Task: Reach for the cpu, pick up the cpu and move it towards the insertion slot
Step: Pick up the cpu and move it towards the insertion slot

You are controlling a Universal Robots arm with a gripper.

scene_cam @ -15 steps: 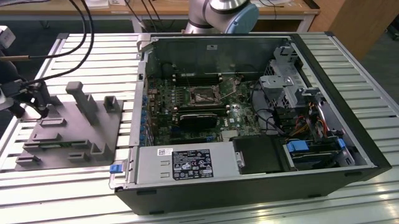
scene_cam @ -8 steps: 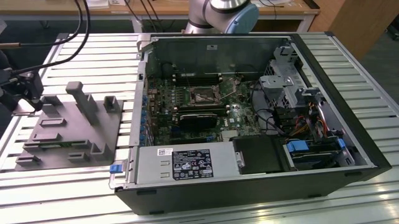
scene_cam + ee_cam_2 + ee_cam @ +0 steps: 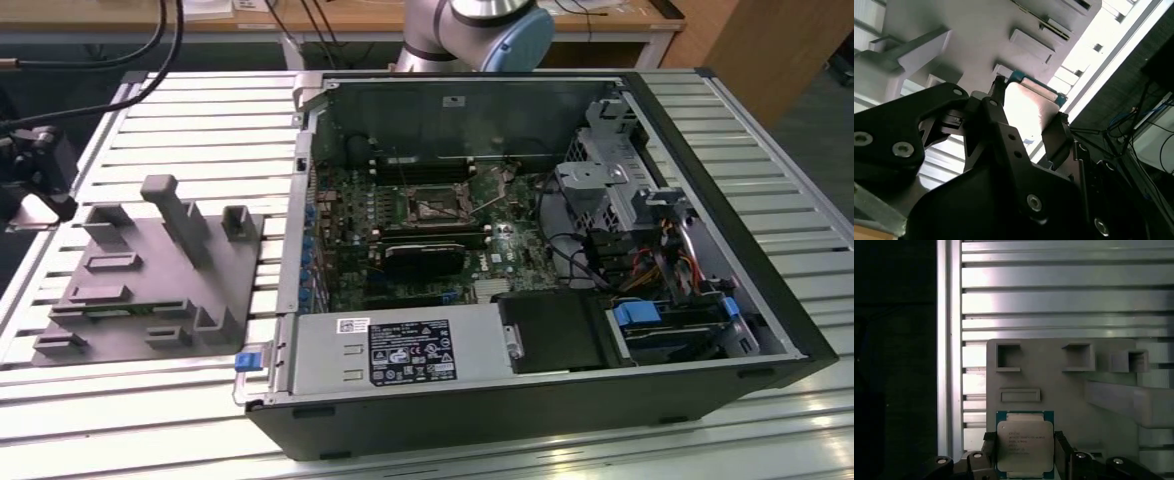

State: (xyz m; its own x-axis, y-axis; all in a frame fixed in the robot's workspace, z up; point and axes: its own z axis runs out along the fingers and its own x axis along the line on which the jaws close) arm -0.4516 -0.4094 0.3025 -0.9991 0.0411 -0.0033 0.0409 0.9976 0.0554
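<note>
Item: the cpu (image 3: 1025, 447). I am grasping it in my hand (image 3: 1025, 440), fingers (image 3: 990, 452) pressing its opposite edges, over the grey fixture plate (image 3: 1054, 375) on the table (image 3: 1054, 290). Reach done; lift seemingly just beginning. Item: the insertion slot (image 3: 437, 207), lying well apart inside the computer case (image 3: 747, 300); carry remaining.

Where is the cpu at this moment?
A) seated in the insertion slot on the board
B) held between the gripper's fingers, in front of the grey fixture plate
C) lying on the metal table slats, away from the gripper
B: in both wrist views the gripper has its fingers against two sides of the cpu, with the grey fixture plate behind; the insertion slot shows a dark centre.
</note>
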